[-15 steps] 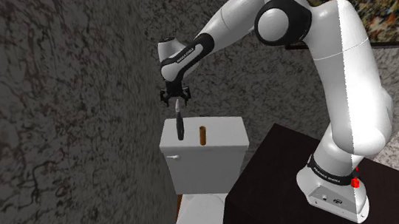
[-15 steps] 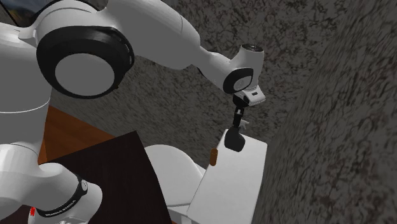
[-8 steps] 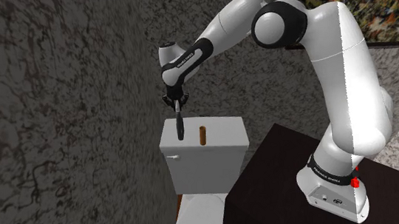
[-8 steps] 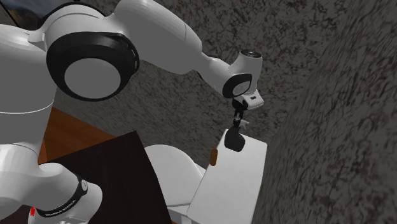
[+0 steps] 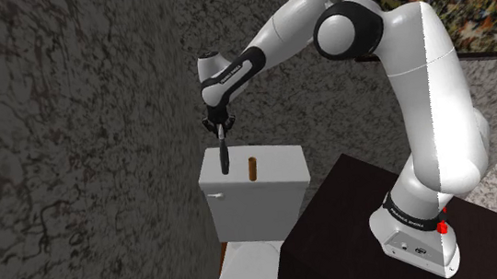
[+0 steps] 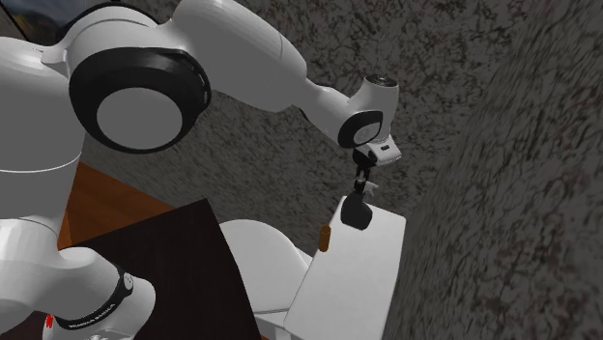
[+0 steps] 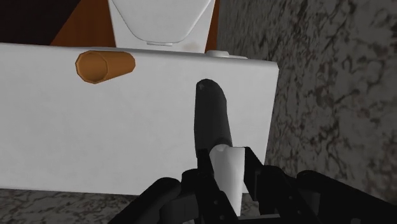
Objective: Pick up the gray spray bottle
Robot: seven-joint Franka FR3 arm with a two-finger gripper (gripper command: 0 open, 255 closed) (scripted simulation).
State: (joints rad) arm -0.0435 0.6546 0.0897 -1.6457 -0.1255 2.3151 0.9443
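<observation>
The spray bottle (image 5: 224, 160) has a dark body and a pale trigger head; it stands upright near the wall-side edge of a white toilet tank lid (image 5: 278, 164). My black gripper (image 5: 222, 132) comes straight down on it and is shut on its head. From the second exterior view the gripper (image 6: 362, 181) sits over the dark bottle (image 6: 358, 213). In the wrist view the fingers (image 7: 256, 177) clasp the white head, and the dark body (image 7: 210, 118) reaches out over the lid (image 7: 95, 140).
A short brown cylinder (image 5: 252, 168) stands on the lid beside the bottle, toward the stand. A rough dark stone wall (image 5: 70, 131) rises close behind the tank. The toilet bowl (image 5: 249, 274) lies below, and the dark box stand (image 5: 338, 228) is beside it.
The fingers, spread wide a second ago, have shut on the bottle's head. The wrist shifted slightly; the bottle has stayed in place on the lid.
</observation>
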